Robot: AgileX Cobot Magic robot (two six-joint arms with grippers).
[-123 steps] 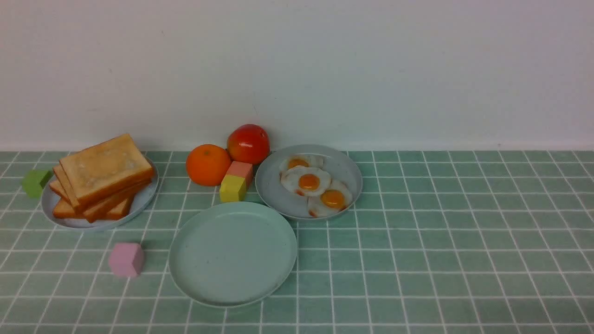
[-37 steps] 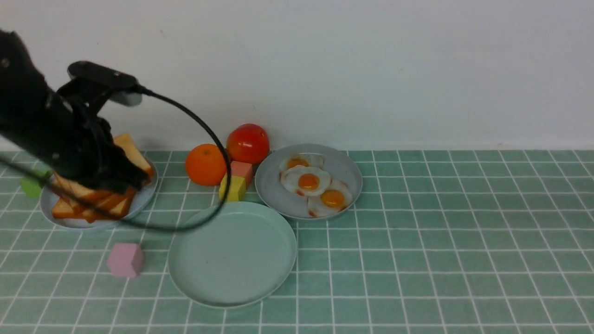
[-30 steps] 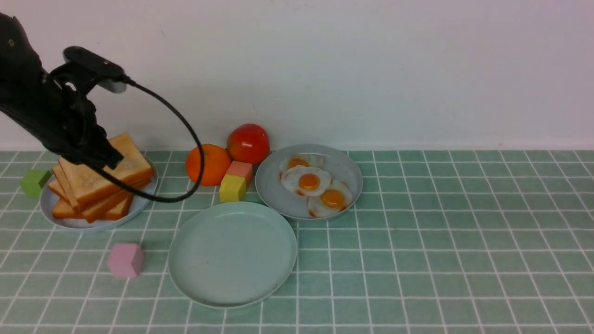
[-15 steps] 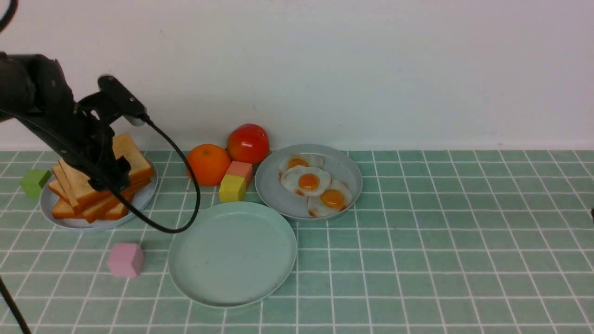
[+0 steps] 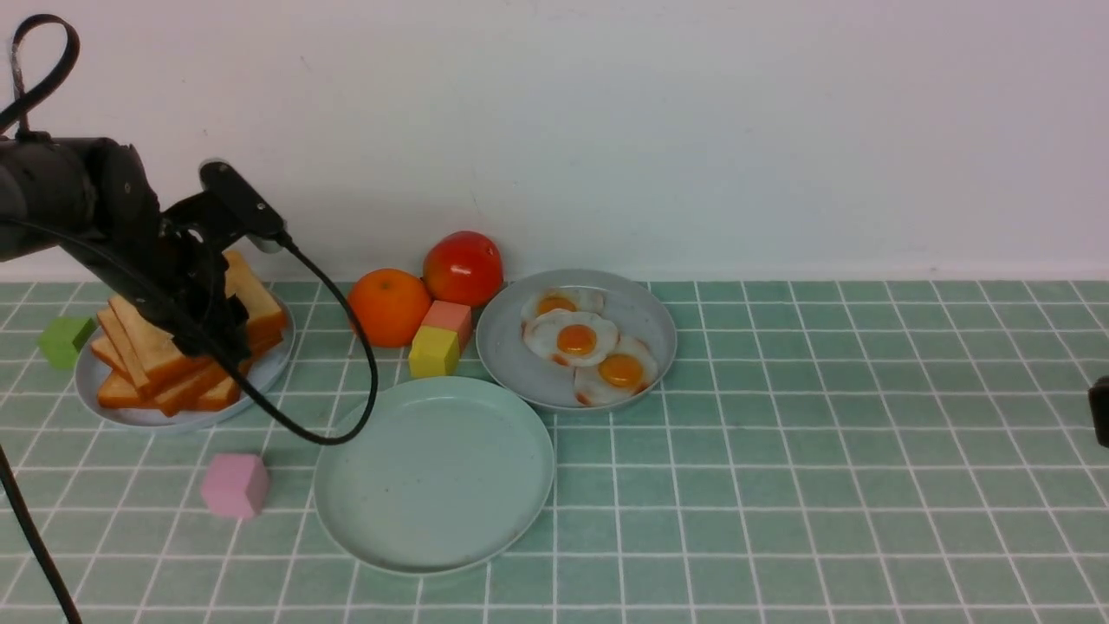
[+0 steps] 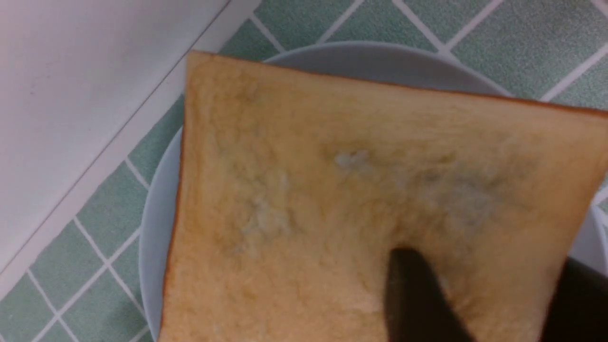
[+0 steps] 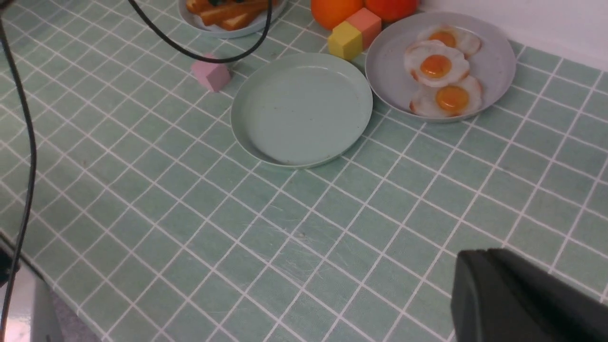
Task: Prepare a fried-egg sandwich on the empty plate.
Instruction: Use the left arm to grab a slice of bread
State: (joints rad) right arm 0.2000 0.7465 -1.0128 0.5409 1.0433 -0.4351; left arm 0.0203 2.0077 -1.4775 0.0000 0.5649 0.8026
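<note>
Zero layers down so far: the round pale mint-green plate (image 5: 433, 477) sits bare at the front centre of the green tiled table (image 5: 823, 520). It's just in front of the grey-blue plate (image 5: 645, 316) carrying the three white toy fried eggs with orange yolks (image 5: 576, 340). So no fried-egg sandwich exists yet, and by my reckoning everything's left to do: bottom toast, egg, top toast.

I've got the left arm reaching in from the left side, bent down over the pile of square golden-brown toast slices (image 5: 130, 347) on the other grey-blue plate (image 5: 173, 420). The left gripper (image 5: 217, 334) is right at the top slice (image 6: 308, 190). From the wrist cam one black finger (image 6: 413, 294) lies on the slice's upper face and the other shows off past its edge. Whether that's an actual pinch or just straddling, I can't tell from here.

The right gripper (image 5: 1100, 412) only pokes in at the far right edge of the front view, well apart from everything, jaws pressed together and holding nothing.
</note>
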